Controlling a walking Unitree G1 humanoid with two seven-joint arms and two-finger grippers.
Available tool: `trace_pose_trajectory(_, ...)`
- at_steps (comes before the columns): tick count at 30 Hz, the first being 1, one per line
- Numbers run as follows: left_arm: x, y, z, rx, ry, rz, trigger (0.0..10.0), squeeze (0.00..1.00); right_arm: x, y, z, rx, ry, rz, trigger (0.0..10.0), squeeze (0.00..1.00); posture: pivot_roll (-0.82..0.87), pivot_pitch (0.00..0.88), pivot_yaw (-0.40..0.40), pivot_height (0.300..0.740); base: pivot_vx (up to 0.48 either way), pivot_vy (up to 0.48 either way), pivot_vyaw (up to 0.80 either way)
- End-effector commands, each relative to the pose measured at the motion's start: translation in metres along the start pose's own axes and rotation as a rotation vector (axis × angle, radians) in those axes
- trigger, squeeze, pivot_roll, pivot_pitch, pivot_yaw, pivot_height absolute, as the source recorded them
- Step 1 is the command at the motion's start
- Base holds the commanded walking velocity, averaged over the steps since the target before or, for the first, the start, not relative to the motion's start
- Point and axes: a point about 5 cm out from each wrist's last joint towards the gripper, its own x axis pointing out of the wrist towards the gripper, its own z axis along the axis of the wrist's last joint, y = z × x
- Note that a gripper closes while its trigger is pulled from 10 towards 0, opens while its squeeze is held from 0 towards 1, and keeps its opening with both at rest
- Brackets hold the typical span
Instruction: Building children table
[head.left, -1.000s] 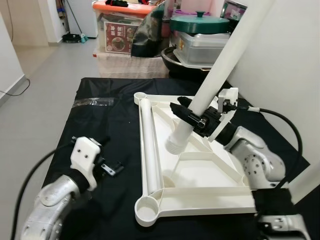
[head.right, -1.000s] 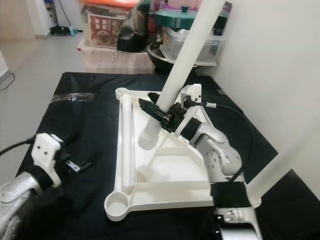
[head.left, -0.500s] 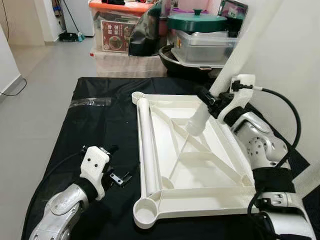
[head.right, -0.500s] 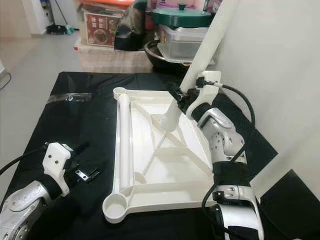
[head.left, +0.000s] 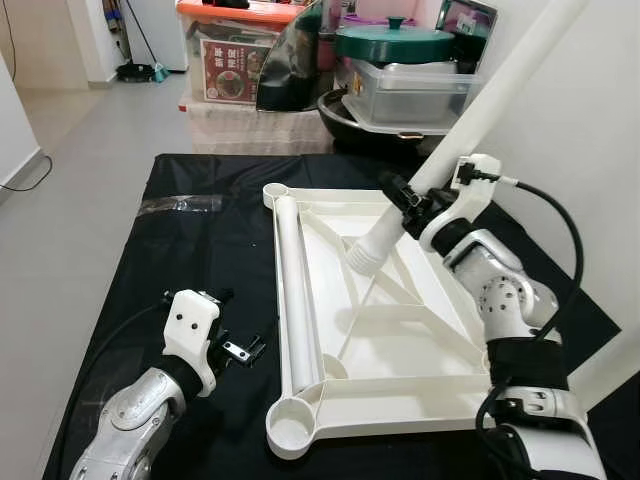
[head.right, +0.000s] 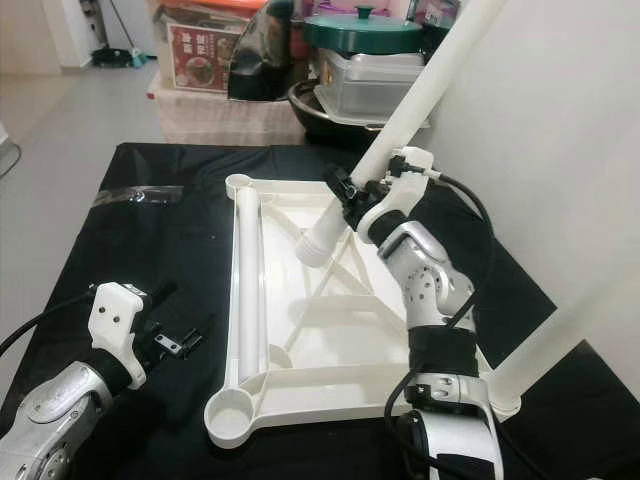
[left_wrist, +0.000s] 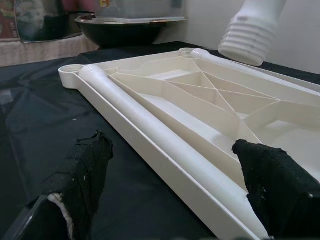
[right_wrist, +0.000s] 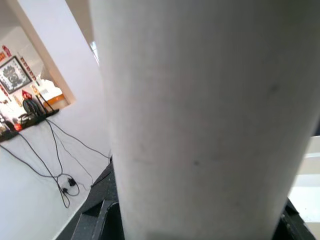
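Observation:
The white children's tabletop (head.left: 400, 410) lies upside down on a black cloth. One white leg (head.left: 297, 290) lies flat inside it along its left edge. My right gripper (head.left: 405, 205) is shut on a second long white leg (head.left: 470, 110), held tilted. That leg's threaded end (head.left: 362, 255) hangs just above the ribs at the far middle of the tabletop and also shows in the left wrist view (left_wrist: 247, 35). A third leg (head.right: 560, 330) stands at the near right corner. My left gripper (head.left: 235, 325) hovers open and empty above the cloth left of the tabletop, fingers (left_wrist: 80, 185) wide apart.
Storage boxes (head.left: 240, 60), a green-lidded pot (head.left: 395, 45) and a dark wok (head.left: 365, 115) crowd the far side. A white wall (head.left: 580, 150) runs close on the right. Bare floor (head.left: 70, 200) lies to the left. A strip of tape (head.left: 180, 205) sits on the cloth.
The right gripper moved the leg from the tabletop's middle toward the far right, then swung its threaded end back left and down a little. The left gripper stayed put.

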Motion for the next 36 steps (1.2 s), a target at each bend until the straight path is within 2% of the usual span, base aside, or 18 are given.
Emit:
trace_pose_trajectory(1,0.0,-0.004,0.0,-0.009,0.004,-0.015,10.0,0.0,-0.003,0.014,0.01,0.029,-0.058,0.142,0.0,0.0,0.09,0.0,-0.093,0.74,0.0,0.0,0.0)
trace_pose_trajectory(5,-0.001,-0.007,-0.001,-0.013,0.014,-0.063,10.0,0.0,-0.021,0.043,0.027,0.052,-0.089,0.522,0.0,0.0,0.09,0.0,-0.09,0.74,0.0,0.0,0.0)
trace_pose_trajectory(6,-0.001,-0.007,-0.001,-0.013,0.014,-0.063,10.0,0.0,-0.021,0.043,0.027,0.052,-0.089,0.522,0.0,0.0,0.09,0.0,-0.09,0.74,0.0,0.0,0.0)
trace_pose_trajectory(8,-0.003,-0.007,-0.001,-0.012,0.024,-0.087,10.0,0.0,-0.027,0.053,0.034,0.035,-0.073,0.675,0.0,0.0,0.09,0.0,-0.094,0.74,0.0,0.0,0.0)
trace_pose_trajectory(9,-0.003,-0.007,-0.001,-0.012,0.024,-0.087,10.0,0.0,-0.027,0.053,0.034,0.035,-0.073,0.675,0.0,0.0,0.09,0.0,-0.094,0.74,0.0,0.0,0.0)
trace_pose_trajectory(12,-0.003,-0.007,-0.002,-0.017,0.031,-0.105,10.0,0.0,-0.034,0.067,0.028,-0.016,-0.002,0.851,0.0,0.0,0.09,0.0,-0.099,0.74,0.0,0.0,0.0)
trace_pose_trajectory(19,-0.005,-0.013,-0.001,-0.039,0.029,-0.16,10.0,0.0,-0.037,0.076,0.017,-0.052,0.069,0.943,0.0,0.0,0.1,0.0,-0.108,0.74,0.0,0.0,0.0)
trace_pose_trajectory(21,-0.01,-0.023,0.006,-0.075,0.022,-0.292,10.0,0.0,-0.037,0.079,0.014,-0.055,0.097,0.996,0.0,0.0,0.11,0.0,-0.113,0.74,0.0,0.0,0.0)
trace_pose_trajectory(22,-0.014,-0.029,0.011,-0.095,0.029,-0.406,10.0,0.0,-0.037,0.081,0.014,-0.051,0.115,1.036,0.0,0.0,0.11,0.0,-0.114,0.74,0.0,0.0,0.0)
trace_pose_trajectory(24,-0.015,-0.03,0.012,-0.098,0.034,-0.435,10.0,0.0,-0.038,0.081,0.014,-0.051,0.124,1.052,0.0,0.0,0.11,0.0,-0.114,0.74,0.0,0.0,0.0)
trace_pose_trajectory(25,-0.02,-0.033,0.018,-0.088,0.05,-0.574,10.0,0.0,-0.036,0.082,0.012,-0.056,0.153,1.085,0.0,0.0,0.11,0.0,-0.11,0.74,0.0,0.0,0.0)
trace_pose_trajectory(26,-0.02,-0.033,0.018,-0.088,0.05,-0.574,10.0,0.0,-0.036,0.082,0.012,-0.056,0.153,1.085,0.0,0.0,0.11,0.0,-0.11,0.74,0.0,0.0,0.0)
trace_pose_trajectory(28,-0.022,-0.032,0.021,-0.073,0.07,-0.653,10.0,0.0,-0.035,0.084,0.01,-0.057,0.175,1.109,0.0,0.0,0.11,0.0,-0.108,0.74,0.0,0.0,0.0)
trace_pose_trajectory(36,-0.012,-0.02,0.03,-0.022,0.076,-0.691,10.0,0.0,-0.04,0.094,0.0,-0.033,0.213,1.187,0.0,0.0,0.1,0.0,-0.09,0.74,0.0,0.0,0.0)
